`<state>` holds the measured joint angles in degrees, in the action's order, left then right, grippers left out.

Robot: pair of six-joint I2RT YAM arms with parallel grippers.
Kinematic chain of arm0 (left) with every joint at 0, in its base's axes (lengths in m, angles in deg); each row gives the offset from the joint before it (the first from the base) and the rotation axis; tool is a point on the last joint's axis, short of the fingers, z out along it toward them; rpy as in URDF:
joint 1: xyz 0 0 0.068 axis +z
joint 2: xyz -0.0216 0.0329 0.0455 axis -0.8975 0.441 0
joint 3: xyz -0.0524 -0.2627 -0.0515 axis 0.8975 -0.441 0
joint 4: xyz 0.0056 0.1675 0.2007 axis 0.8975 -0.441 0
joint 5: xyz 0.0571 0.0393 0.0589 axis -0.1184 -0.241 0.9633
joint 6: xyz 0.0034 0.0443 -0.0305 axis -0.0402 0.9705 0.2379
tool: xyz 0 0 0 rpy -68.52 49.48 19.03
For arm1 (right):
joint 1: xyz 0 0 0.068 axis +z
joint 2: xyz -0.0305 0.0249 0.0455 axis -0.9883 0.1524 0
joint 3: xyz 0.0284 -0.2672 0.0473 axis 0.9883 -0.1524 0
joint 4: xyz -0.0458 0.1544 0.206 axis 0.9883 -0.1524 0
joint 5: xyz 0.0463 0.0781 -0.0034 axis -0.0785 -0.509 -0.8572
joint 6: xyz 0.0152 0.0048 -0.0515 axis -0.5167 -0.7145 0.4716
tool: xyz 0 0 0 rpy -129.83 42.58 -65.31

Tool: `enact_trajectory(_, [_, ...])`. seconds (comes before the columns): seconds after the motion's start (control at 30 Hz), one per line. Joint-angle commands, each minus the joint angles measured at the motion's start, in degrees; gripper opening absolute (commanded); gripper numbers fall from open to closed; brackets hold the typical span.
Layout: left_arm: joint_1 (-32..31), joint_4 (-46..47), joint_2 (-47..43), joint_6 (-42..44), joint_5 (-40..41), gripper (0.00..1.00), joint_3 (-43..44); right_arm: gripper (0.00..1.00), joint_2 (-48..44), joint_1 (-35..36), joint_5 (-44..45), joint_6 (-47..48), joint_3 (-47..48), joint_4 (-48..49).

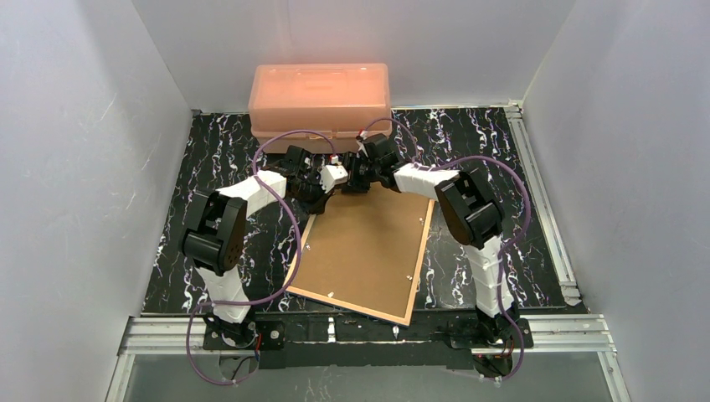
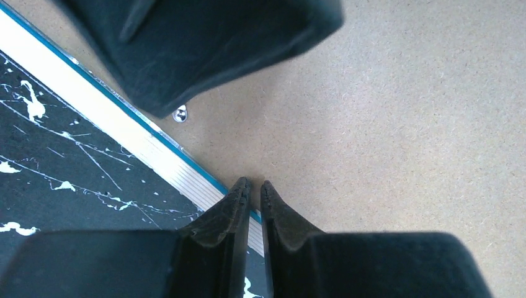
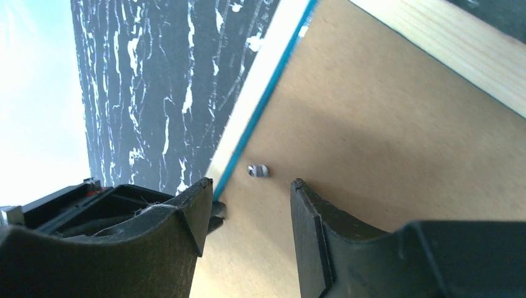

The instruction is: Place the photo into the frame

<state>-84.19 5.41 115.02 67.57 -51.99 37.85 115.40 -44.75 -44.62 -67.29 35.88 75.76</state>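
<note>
We see the frame lying back-up in the middle of the table, its brown fibreboard backing turned to the camera and its tan wooden edges showing all round. It sits skewed to the table's sides, and its near edge reaches down between the two arm bases. Both arms bend inward and meet over the frame's far edge, just in front of the salmon-pink box that stands at the back of the table. From the left wrist, we find the left hand narrowed to a sliver: its two dark fingers point at the backing just inside the frame's edge, where a thin blue line runs between board and pale wood, and we make out nothing between the tips. A small metal tab sits on the backing a little farther along that edge, partly under a black bulk that we cannot identify with certainty. From the right wrist, the right hand is parted to a moderate gap with nothing in it; one finger is over the frame's blue-lined edge, the other over the backing, and the same metal tab lies on the board between and just beyond the tips.
</note>
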Motion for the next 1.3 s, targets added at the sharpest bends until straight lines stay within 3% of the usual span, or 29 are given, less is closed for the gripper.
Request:
enact_trajectory(0.0, [0.80, -0.41, 1.09, 2.59, 6.17, 0.11, -1.16, 0.57, -4.17, -0.13, -0.11, -4.81, -4.06, 3.80])
enact_trajectory(0.3, [0.71, -1.82, 0.41, 3.46, 5.97, 0.10, -2.20, 0.52, -2.10, 2.26, 1.77, -7.72, -5.11, 6.58])
enact_trajectory(0.43, [0.74, -2.15, 0.29, 3.37, 5.58, 0.10, -2.17, 0.40, -1.21, 2.87, 4.11, -6.50, -3.78, 4.80])
enact_trajectory(0.53, [0.72, -2.02, -0.09, 3.12, 5.18, 0.10, -2.39, 0.20, -0.35, 3.05, 5.19, -6.38, -3.15, 3.89])
enact_trajectory(0.57, [0.72, -2.12, -0.09, 3.07, 5.06, 0.10, -2.42, 0.18, -0.26, 3.05, 5.63, -6.40, -3.14, 3.77])
enact_trajectory(1.27, [0.74, -2.52, -0.50, 3.28, 4.44, 0.09, -2.88, 0.19, 2.03, 3.20, 9.85, -6.43, -0.57, 2.30])
